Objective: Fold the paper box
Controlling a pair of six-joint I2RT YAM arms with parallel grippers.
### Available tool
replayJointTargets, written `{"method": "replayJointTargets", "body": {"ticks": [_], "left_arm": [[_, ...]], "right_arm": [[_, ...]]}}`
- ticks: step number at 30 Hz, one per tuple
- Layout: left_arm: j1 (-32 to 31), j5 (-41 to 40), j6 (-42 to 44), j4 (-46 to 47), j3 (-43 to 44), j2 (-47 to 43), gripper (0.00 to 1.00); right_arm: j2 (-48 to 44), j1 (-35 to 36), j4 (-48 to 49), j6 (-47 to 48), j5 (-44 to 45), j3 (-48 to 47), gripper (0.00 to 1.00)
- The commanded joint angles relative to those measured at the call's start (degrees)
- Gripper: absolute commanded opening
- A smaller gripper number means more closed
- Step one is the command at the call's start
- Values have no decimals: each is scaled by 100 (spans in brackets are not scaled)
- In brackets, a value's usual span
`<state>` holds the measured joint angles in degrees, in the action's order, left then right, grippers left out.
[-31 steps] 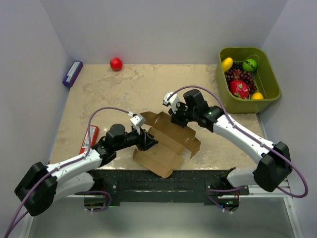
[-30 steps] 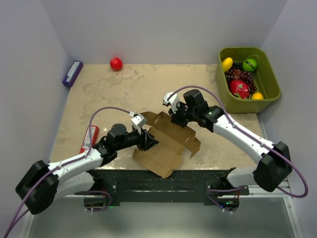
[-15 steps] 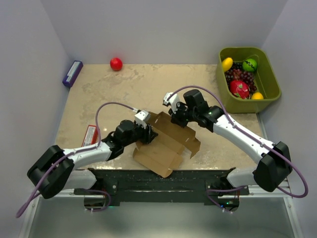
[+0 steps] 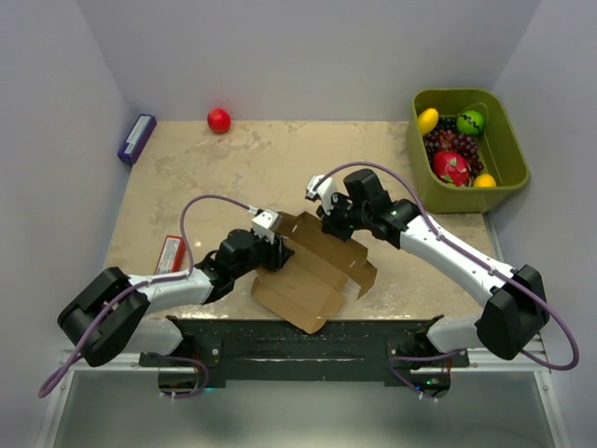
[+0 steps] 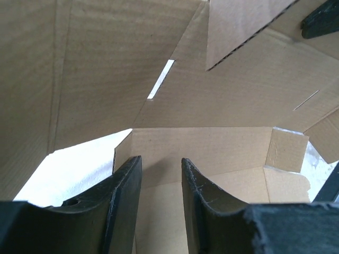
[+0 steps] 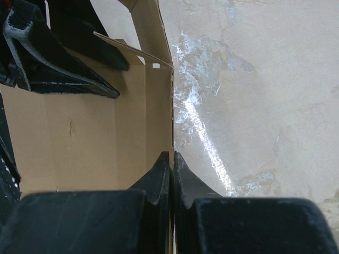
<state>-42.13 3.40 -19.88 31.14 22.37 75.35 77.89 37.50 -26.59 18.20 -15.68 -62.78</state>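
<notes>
A beige, marble-mottled surface (image 4: 233, 168) is enclosed by plain pale walls. Close to its near edge lies the paper box (image 4: 312, 280). It is plain brown corrugated cardboard, half formed, with creased panels, notched flaps and a thin slot cut at one fold (the fluted core is seen along a cut edge in the left wrist view). The left fingers (image 5: 124, 196), matte black and curved, are pushed in at the box's left side. They are set a narrow gap apart, and bare cardboard is seen between them. The right fingers (image 6: 159, 180) are pinched together on the thin upright edge of a wall at the box's far end, with the glossy surface seen just beside it.

To the left, a flat red box (image 4: 170, 254) lies by the surface's edge; its pale label is too small to be read. Farther back, a small purple box (image 4: 136, 138) is set against the left wall, and a round red ball (image 4: 218, 119) rests near the back wall. At the far right stands an olive-green plastic bin (image 4: 448, 200), filled with colourful fruit.
</notes>
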Motion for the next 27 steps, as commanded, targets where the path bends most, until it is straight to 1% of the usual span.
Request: {"method": "replayJointTargets", "body": {"ticks": [1, 2, 6, 12, 16, 18, 22, 27], "left_arm": [[38, -322, 247, 314, -57, -310, 40], [29, -505, 274, 219, -57, -354, 40], [29, -656, 414, 68, -49, -477, 41], [38, -533, 397, 33, -13, -144, 40], [38, -866, 318, -99, -66, -73, 38], [47, -893, 309, -38, -110, -47, 37], [38, -815, 248, 68, -189, 164, 37], [38, -156, 212, 744, -365, 479, 36]], "right_arm": [[34, 30, -75, 70, 39, -199, 0], [42, 30, -83, 61, 39, -199, 0], [60, 30, -92, 61, 21, -199, 0], [95, 39, -92, 61, 4, -208, 0], [104, 56, -92, 52, -5, -199, 0], [104, 82, -92, 52, -14, -199, 0], [104, 144, -92, 44, -31, -190, 0], [200, 205, -136, 44, 4, -225, 0]]}}
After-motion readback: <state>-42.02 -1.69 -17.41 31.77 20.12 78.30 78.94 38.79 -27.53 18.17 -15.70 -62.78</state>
